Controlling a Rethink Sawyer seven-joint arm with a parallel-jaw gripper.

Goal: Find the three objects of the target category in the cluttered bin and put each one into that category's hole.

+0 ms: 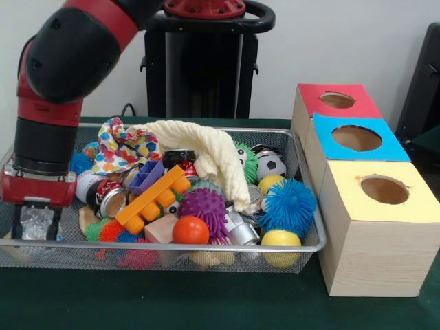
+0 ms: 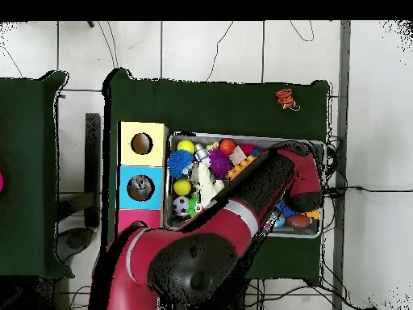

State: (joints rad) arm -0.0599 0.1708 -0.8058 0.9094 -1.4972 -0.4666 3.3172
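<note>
Gripper (image 1: 36, 223) is down inside the wire bin (image 1: 302, 249) at its left end, front view; can't tell whether the claw is released or clenched. Balls lie at the bin's right end: yellow ball (image 1: 280, 240), soccer ball (image 1: 271, 164), blue spiky ball (image 1: 288, 205). Yellow-topped box hole (image 1: 384, 190) sits just beside that end.

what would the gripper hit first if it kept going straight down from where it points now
Probably the crumpled clear plastic in the bin at its end away from the boxes. The gripper points down there, seemingly beside the toy pile rather than over it, though depth is unclear.
</note>
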